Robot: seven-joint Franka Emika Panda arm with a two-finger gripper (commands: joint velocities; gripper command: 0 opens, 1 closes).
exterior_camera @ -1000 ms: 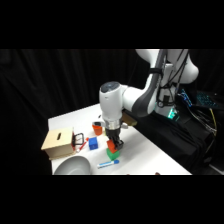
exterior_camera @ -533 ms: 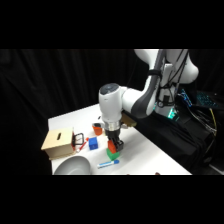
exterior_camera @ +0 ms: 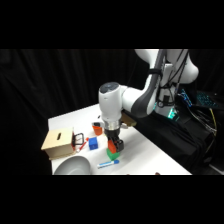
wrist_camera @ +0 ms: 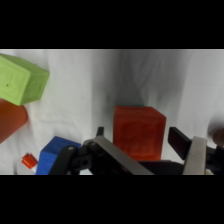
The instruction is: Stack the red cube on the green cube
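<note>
The red cube [exterior_camera: 114, 146] rests on top of the green cube [exterior_camera: 110, 154] near the table's front. My gripper [exterior_camera: 115, 143] comes down from above and straddles the red cube. In the wrist view the red cube [wrist_camera: 139, 131] fills the space between my gripper's [wrist_camera: 139, 136] two dark fingertips [wrist_camera: 179, 141], with a thin gap of white table showing on each side, so the gripper is open. The green cube is hidden under the red cube in that view.
A blue cube [exterior_camera: 93, 143] [wrist_camera: 54, 154], an orange-red cup [exterior_camera: 97, 128] [wrist_camera: 9, 121] and a yellow-green block [wrist_camera: 21, 79] stand to the left. Further left are a wooden box [exterior_camera: 58, 142] and a grey bowl [exterior_camera: 71, 165]. A blue-green pen [exterior_camera: 108, 163] lies in front of the stack.
</note>
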